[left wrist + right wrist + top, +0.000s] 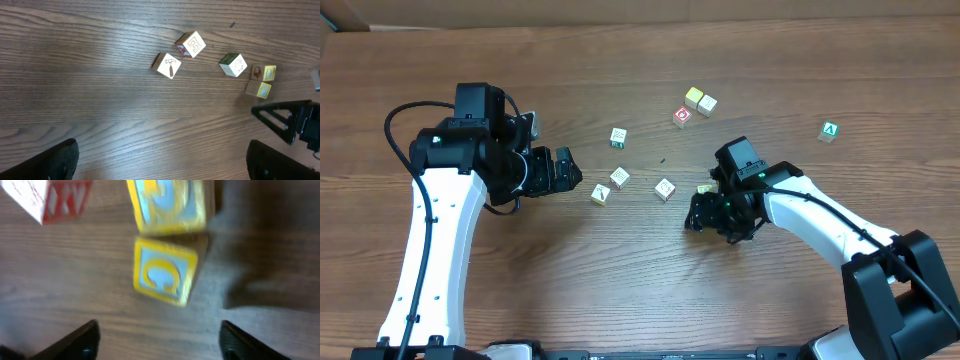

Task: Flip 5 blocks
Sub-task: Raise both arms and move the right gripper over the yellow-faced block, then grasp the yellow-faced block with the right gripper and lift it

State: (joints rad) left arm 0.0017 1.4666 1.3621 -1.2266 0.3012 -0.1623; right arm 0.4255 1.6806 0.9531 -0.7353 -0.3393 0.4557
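Note:
Several small cream blocks lie scattered on the wooden table (520,300): one at the back (618,137), one with a hammer print (167,65), one beside it (191,44) and one further right (232,65). Two yellow-edged blocks sit together (262,90), one of them with a yellow C (165,275) on blue lying just beyond my right gripper (157,330). That gripper is open with only bare wood between its fingers. My left gripper (161,155) hangs open over bare wood, left of the hammer block. In the overhead view the right arm hides most of the yellow-edged pair (705,188).
A red-faced cube (682,117) and two pale cubes (700,100) sit at the back centre. A green cube with a white A (830,131) lies far right. A cube with a red side (50,200) is left of the C block. Both arms reach towards the middle.

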